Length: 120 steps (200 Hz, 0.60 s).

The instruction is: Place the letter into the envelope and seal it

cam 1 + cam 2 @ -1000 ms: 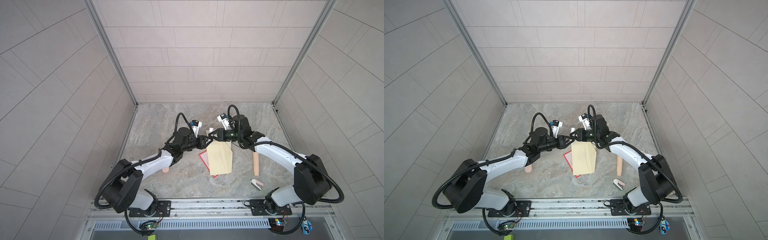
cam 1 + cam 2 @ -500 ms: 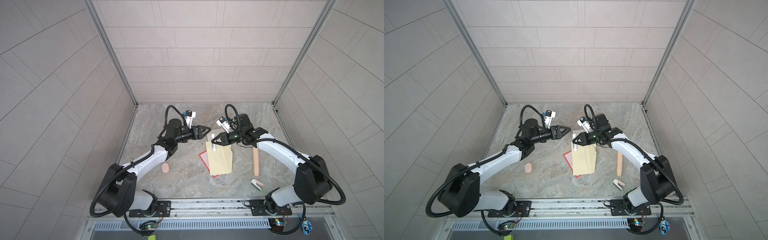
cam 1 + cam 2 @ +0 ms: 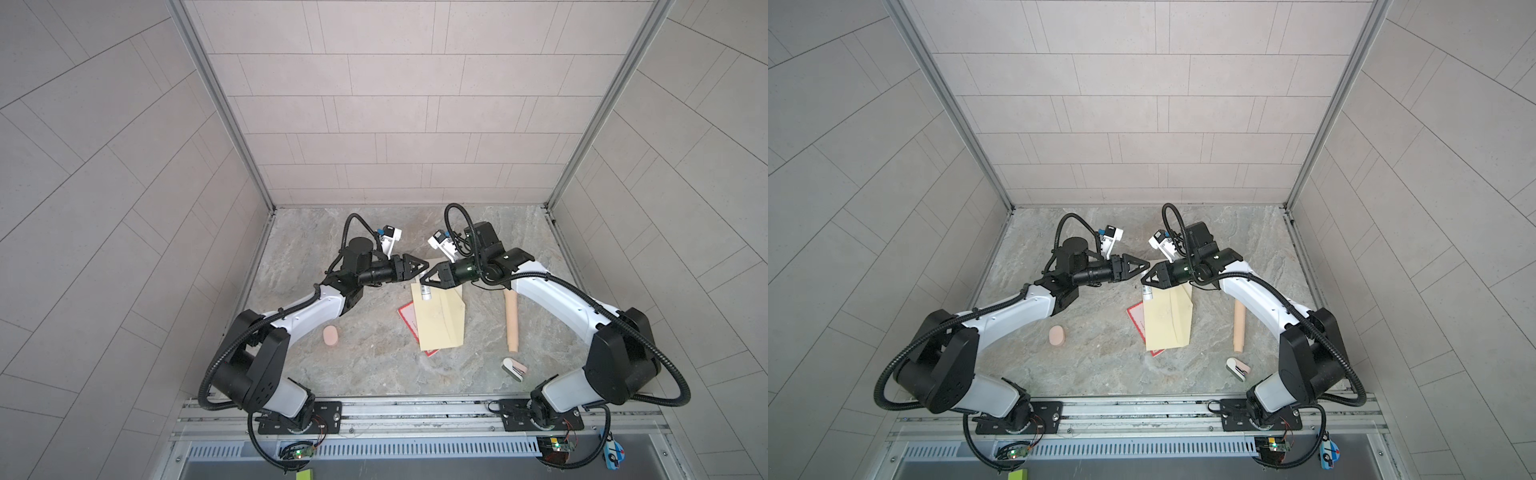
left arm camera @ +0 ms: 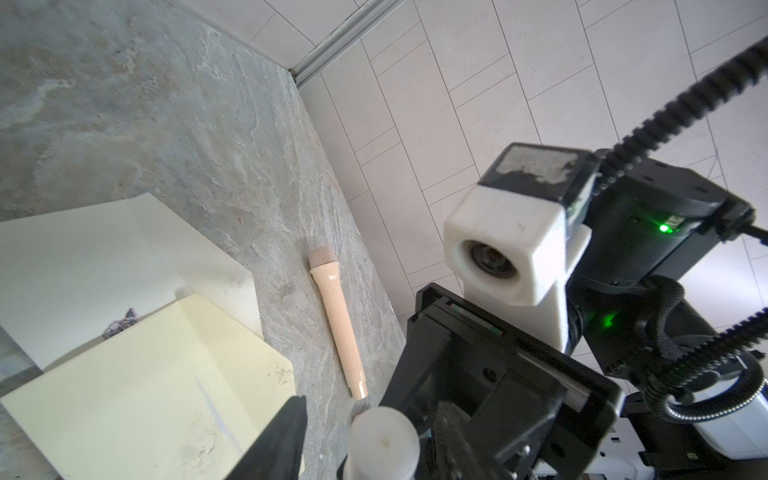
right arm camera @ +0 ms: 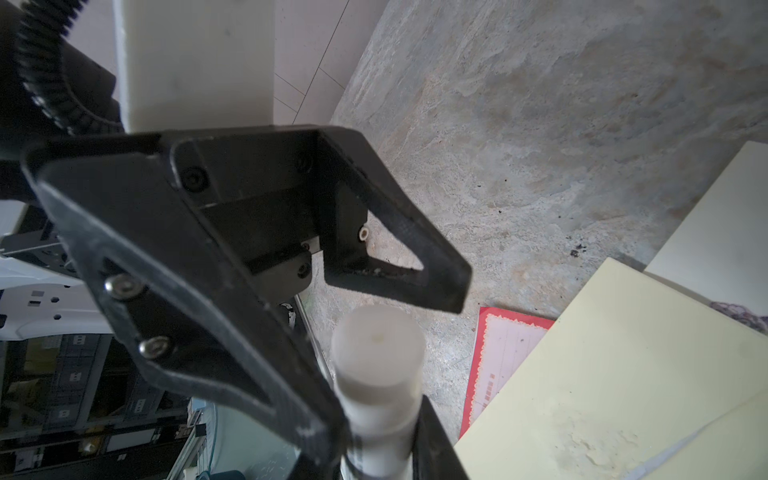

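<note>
The envelope shows as an off-white sheet with a pointed end and a small dark mark, also seen in the right wrist view. A pale yellow paper lies over its near part. The letter is hidden. My right gripper is shut on a white glue stick, held above the papers' far edge. My left gripper faces it tip to tip. The left jaws stand apart around the glue stick's free end, with a gap on one side.
A red-bordered card lies under the yellow paper. To the right lie a beige toy microphone and a small clear cap. A pink oval sits on the left and a small white-and-pink object at the front right. Tiled walls stand behind and on both sides.
The left gripper pulled back from the right gripper's tip, rose, and has edged back toward it. The right gripper kept its hold on the glue stick and barely moved.
</note>
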Tool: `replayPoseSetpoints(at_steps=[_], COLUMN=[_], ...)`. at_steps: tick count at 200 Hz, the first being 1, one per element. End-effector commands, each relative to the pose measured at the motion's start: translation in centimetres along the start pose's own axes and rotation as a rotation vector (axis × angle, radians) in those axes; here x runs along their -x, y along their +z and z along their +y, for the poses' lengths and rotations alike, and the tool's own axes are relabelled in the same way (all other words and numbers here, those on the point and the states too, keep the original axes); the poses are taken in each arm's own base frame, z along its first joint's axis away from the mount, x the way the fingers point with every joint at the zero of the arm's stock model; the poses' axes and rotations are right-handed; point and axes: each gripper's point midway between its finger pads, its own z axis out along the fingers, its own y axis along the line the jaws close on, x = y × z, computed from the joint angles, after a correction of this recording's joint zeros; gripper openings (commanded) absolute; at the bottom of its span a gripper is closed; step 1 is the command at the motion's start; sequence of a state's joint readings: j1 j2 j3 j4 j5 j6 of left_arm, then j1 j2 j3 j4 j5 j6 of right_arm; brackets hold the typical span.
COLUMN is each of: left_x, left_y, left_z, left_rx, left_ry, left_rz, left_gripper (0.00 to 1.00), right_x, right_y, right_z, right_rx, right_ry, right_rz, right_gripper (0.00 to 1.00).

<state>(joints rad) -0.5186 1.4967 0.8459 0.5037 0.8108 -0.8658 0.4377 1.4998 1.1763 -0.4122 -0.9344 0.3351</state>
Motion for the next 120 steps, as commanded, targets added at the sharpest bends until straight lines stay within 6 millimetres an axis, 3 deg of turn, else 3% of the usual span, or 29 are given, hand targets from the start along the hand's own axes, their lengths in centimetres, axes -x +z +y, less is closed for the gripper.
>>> replayPoseSetpoints(at_steps=[1,38,80,86,94,99,120], left_x=[-1.1,-2.3,-1.5,-1.0,-0.1,0.6,4.3], left_y=[0.5,0.9,0.8,0.7,0.4,0.1,-1.5], left_z=[-0.2,0.6,1.8,2.1,2.5,2.6,3.0], left_rx=[-0.038,-0.026,0.071,0.108,0.161,0.189,0.304], left_ry=[-0.021,-0.048,-0.038,-0.033,-0.02,-0.007,-0.002], left_rz=[0.035,0.078,0.052,0.037,-0.003,-0.037,-0.206], left_gripper=[0.49,0.34,0.03,0.0,0.0,0.0,0.0], right_x=[0.8,1.6,2.2,2.2,2.4,2.6,3.2], right_y=[0.1,0.0,-0.3,-0.3,-0.5,-0.7,-1.4], right_z=[0.3,0.5,-0.1,-0.1,-0.4,-0.6,-1.1], right_rx=[-0.004,-0.007,-0.061,-0.067,-0.085,-0.096,-0.1], right_ry=[-0.039,-0.056,-0.065,-0.063,-0.048,-0.035,0.007], right_rz=[-0.008,-0.015,-0.013,-0.016,-0.023,-0.03,-0.077], right_gripper=[0.08,0.08,0.11,0.18,0.41,0.51,0.67])
